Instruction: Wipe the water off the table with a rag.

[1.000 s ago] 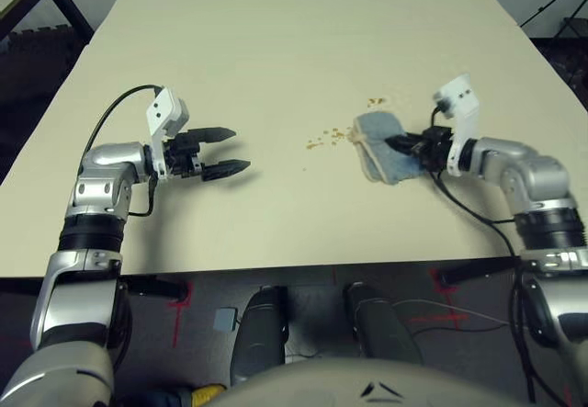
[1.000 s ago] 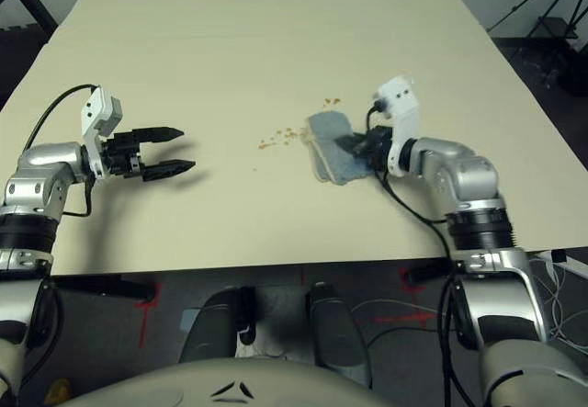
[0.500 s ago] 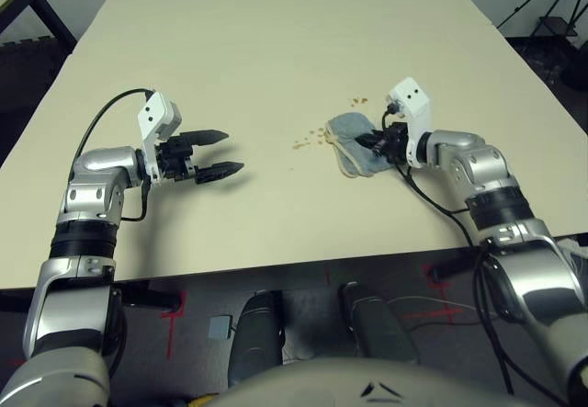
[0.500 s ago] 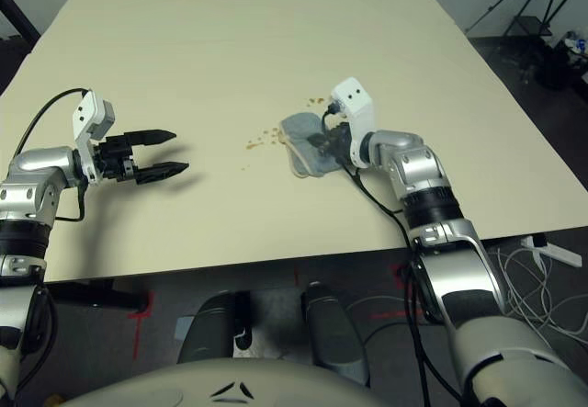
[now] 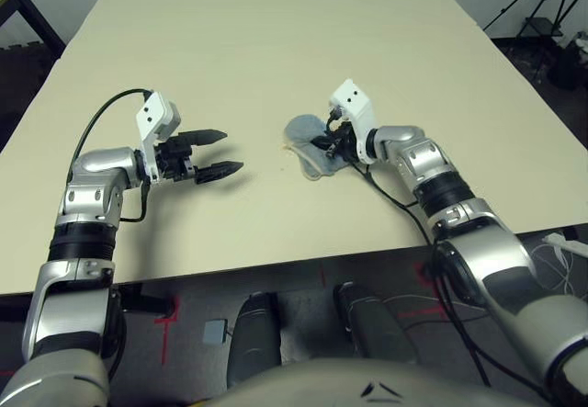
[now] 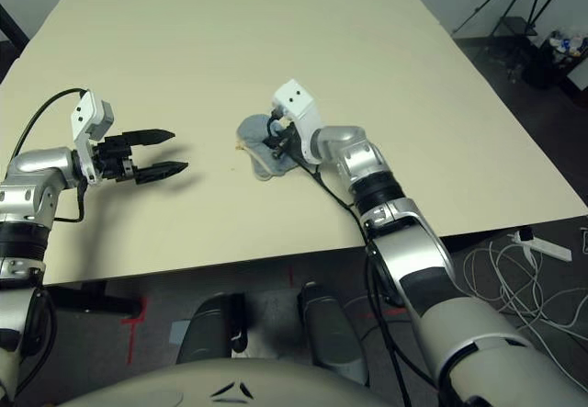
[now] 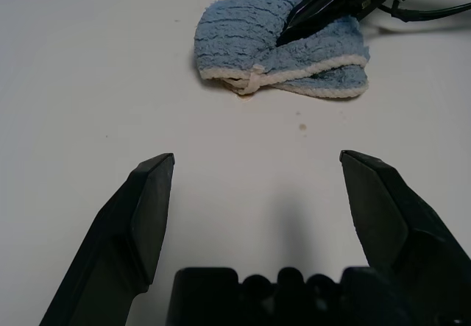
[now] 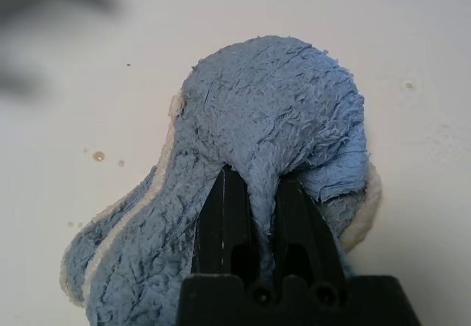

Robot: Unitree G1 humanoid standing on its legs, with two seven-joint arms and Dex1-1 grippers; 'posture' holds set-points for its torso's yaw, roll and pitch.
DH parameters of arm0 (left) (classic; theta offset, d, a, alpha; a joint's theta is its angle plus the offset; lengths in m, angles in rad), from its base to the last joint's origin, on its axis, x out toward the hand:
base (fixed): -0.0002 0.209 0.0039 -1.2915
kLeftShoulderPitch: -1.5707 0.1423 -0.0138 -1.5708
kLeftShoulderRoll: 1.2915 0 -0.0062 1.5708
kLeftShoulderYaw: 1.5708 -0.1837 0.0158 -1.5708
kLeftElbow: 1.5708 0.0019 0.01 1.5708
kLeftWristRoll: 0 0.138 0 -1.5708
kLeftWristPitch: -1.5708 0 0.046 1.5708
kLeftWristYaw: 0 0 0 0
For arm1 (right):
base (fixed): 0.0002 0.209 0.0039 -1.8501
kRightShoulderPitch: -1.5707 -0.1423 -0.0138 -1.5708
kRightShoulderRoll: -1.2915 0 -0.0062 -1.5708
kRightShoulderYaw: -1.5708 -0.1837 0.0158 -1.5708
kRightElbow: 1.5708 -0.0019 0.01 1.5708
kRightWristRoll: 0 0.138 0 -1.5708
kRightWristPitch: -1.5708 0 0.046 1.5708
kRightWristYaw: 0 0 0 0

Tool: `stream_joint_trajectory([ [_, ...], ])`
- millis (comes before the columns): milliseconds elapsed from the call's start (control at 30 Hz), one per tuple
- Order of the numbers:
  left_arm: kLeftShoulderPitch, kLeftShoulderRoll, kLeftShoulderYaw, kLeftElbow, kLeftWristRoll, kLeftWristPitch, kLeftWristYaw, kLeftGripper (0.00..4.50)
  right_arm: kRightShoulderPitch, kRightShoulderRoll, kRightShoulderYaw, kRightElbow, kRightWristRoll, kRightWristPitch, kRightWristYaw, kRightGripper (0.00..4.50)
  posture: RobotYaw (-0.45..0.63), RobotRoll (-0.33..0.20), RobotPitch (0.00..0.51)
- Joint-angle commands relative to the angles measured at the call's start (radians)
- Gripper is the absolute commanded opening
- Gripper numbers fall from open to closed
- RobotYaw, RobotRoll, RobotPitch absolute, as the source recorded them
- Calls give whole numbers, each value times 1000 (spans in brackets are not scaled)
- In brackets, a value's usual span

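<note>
Right wrist view: right gripper [image 8: 254, 193] pinches the rag [image 8: 272, 135].
Left gripper [image 7: 257, 193]: open, well apart from rag.
Risk: bunched rag skips droplets [image 8: 98, 156] beside it.

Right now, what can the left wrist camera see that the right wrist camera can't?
Left wrist view alone: the left gripper, open, hovering over bare table, and the whole rag with its cream edge.
Right wrist view alone: a close look at the right gripper's fingers pinching a fold of rag, with droplets of water beside it.
Both: the blue rag in the right gripper and a few specks.
</note>
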Motion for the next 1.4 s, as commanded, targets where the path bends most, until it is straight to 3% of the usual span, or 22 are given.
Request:
stream_joint_trajectory([
  [33, 14, 13, 12, -33, -10, 10, 4, 4500, 43, 57, 67, 27, -12, 25, 48, 110, -127, 0, 132],
  [200, 19, 11, 12, -43, -12, 18, 7, 4500, 38, 27, 45, 38, -28, 22, 35, 110, -133, 0, 134],
  [633, -29, -3, -9, 23, 5, 0, -3, 4500, -21, -251, -65, 78, 3, 31, 43, 108, -155, 0, 135],
  [800, -50, -10, -17, 46, 12, -7, -9, 4500, -32, -334, -88, 42, 30, 80, 93, 108, -179, 0, 137],
  [1033, -75, -19, -30, 77, 16, -20, -20, 4500, -69, -476, -162, -26, 150, 266, 274, 107, -191, 0, 136],
  [1233, -93, -27, -33, 102, 20, -35, -23, 4500, -164, -511, -252, 196, 118, 82, 62, 107, -196, 0, 130],
  [1400, -93, -30, -28, 104, 20, -44, -19, 4500, -195, -451, -274, 336, 94, -85, -99, 107, -186, 0, 127],
])
